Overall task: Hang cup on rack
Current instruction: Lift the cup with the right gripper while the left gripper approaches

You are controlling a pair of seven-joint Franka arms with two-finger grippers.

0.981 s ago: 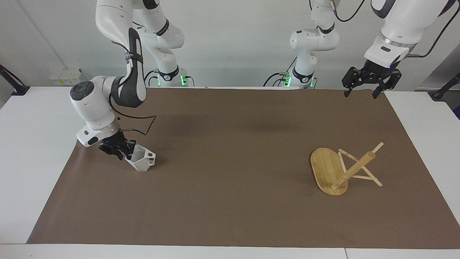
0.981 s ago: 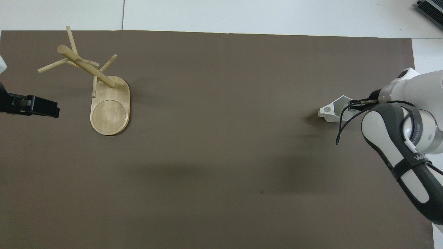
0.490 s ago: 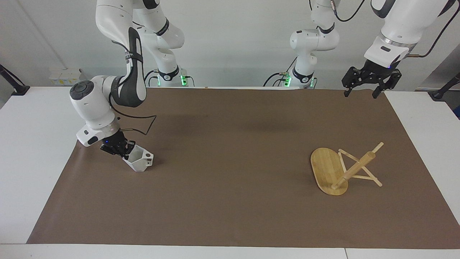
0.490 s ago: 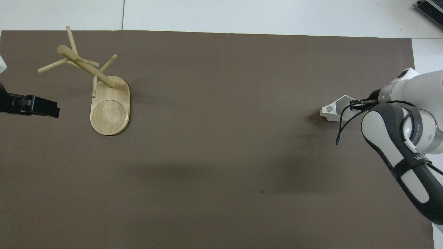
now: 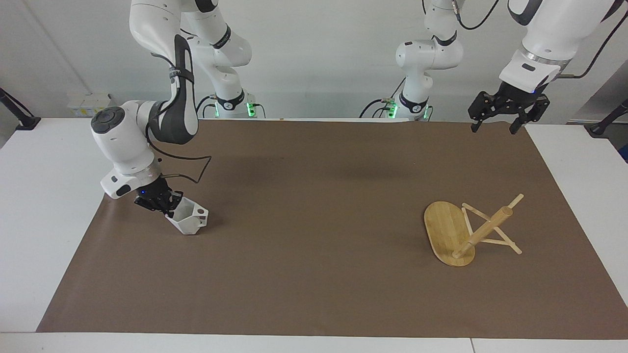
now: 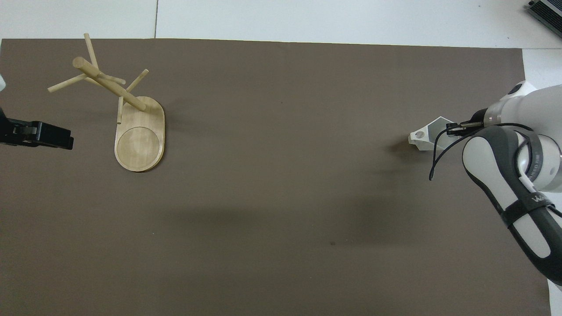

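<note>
White cup (image 5: 189,219) sits tilted at the right arm's end of the table, rim clamped tight in the right tool (image 5: 164,205); lift it level and slowly; left tool (image 5: 500,117) waits open above the upright rack (image 5: 463,230).

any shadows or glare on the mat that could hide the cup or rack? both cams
Facing view: soft, even light, no glare; the cup in the right pincer throws a faint shadow toward the mat's middle; the upright rack reads cleanly. Overhead view: broad blurry arm shadows darken the mat nearer the robots, clear of both; the arm hides part of the cup.
</note>
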